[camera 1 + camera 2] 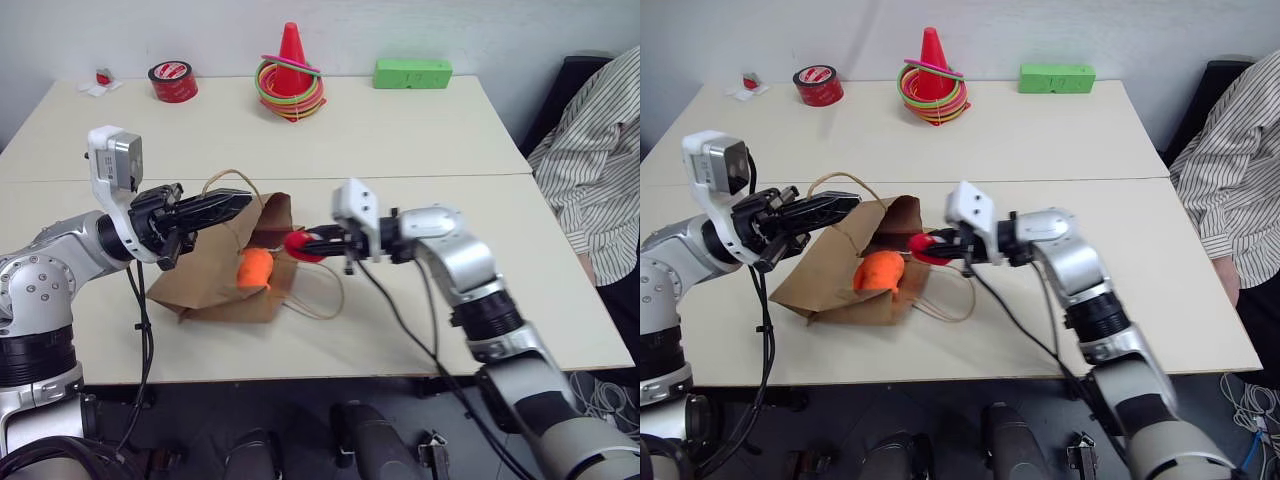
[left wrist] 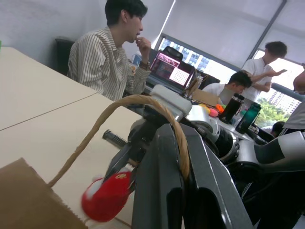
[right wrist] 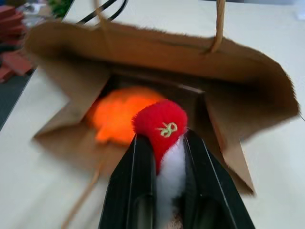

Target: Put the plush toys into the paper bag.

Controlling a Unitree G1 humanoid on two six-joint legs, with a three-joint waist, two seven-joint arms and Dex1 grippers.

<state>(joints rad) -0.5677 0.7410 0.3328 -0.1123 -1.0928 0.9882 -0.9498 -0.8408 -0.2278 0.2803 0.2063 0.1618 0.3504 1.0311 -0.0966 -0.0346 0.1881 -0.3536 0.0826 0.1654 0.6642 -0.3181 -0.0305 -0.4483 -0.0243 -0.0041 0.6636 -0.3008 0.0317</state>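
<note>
We judged the task a little past its midpoint. Left of centre in the head views, the paper bag lay on its side on the table with its mouth turned toward the right of the frame. Our left gripper was clamped shut on one twisted loop handle, lifting the upper lip so the mouth stood open.

The orange plush toy sat at the bag's mouth. In the right wrist view it lay just inside the opening, on the lower wall, though from the head views we could not tell how deep it was; we counted it as roughly in, perhaps needing a nudge.

The red-and-white plush toy was not in yet. Our right gripper had it pinched between the two black fingers, red end leading, near the middle of the frame and just at the bag's open edge, above the second handle lying loose on the table.

What remained, as we saw it, was to carry that ball past the lip, let it go inside, and check that the orange one had not slid out.
</note>
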